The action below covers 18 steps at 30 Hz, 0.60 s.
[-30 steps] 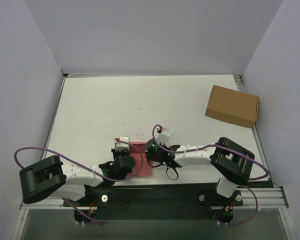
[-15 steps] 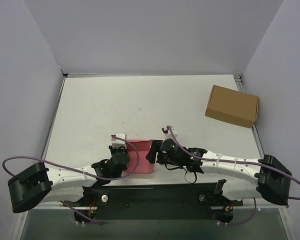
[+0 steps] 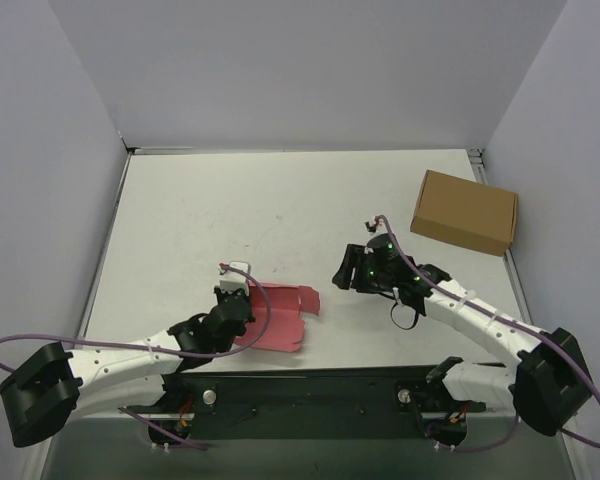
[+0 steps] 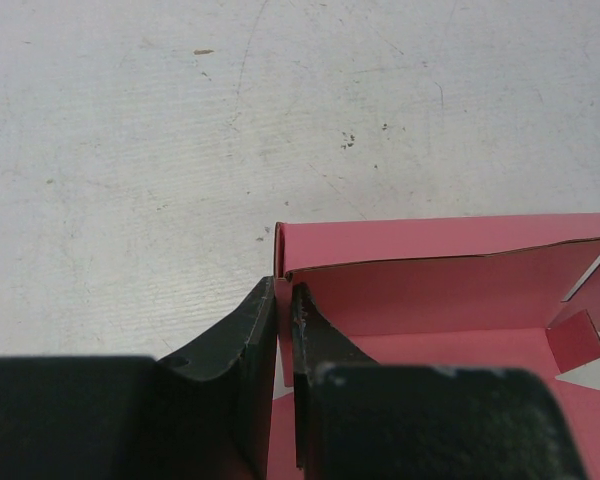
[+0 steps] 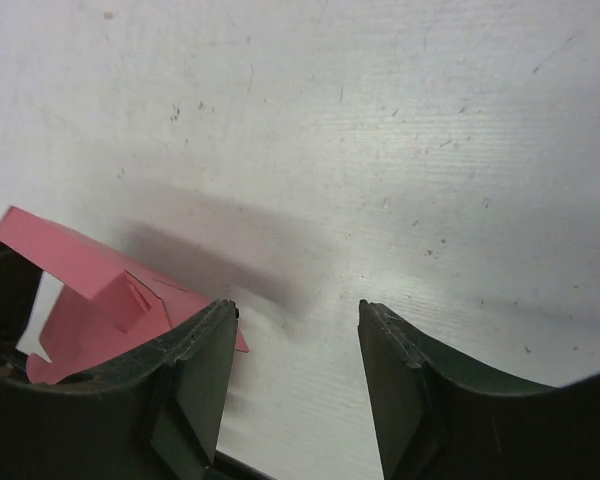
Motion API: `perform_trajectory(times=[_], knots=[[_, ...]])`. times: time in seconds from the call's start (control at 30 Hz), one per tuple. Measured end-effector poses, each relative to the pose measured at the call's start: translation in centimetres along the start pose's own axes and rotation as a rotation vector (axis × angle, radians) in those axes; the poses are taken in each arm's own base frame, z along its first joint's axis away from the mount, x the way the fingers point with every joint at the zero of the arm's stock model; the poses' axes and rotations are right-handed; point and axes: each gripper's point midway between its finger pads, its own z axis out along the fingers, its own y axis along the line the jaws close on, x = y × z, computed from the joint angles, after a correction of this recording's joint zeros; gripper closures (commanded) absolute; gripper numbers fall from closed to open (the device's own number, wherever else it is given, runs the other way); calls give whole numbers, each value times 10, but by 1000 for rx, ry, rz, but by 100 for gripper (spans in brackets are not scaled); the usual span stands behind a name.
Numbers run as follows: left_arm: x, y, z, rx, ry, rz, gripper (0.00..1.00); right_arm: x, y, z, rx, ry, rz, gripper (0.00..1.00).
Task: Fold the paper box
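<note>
The task looked partly done, perhaps near its middle. The paper box (image 3: pixel 276 322) lay on the bench (image 3: pixel 230 210) near its front edge, just ahead of the arm bases, and was neither flat nor closed. In the left wrist view one long wall stood upright and seemed doubled over on itself, with the floor panel below it, a small tab raised inside and a slot cut in the card at the right. From above, the flap on the right side curled upward, loose and unlocked. The left tool (image 4: pixel 283 295) was clenched on the end of that upright wall, pinching the thin card between its fingers. The right tool (image 5: pixel 295 310) hung released and empty over bare bench, apart from the card, which showed only at the lower left of its wrist view. By my reading, the other walls had yet to be raised and their tabs tucked home. The brown cardboard box (image 3: pixel 465 212) sat well apart at the far right.
</note>
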Motion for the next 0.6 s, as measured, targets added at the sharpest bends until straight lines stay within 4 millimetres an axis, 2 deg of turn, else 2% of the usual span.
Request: perform_trajectory(times=[0.07,0.2,0.27,0.37,0.47,0.57,0.6], knots=[[-2,-2,-2,15,3,-5,100,12,0,12,-13,58,-27,47],[-2,0,-2,22,15,-11,100,41,21,35,-120,172,-84,47],[1,4,-2,10,25,-5,100,63,38,40,-175,237,-146,48],[5,11,-1,-12,46,11,100,82,61,40,-244,279,-204,49],[6,16,0,-32,56,14,100,88,76,36,-296,280,-217,49],[5,18,1,-39,54,10,100,85,81,38,-314,260,-204,48],[4,18,1,-39,54,9,100,86,81,39,-317,256,-200,51]])
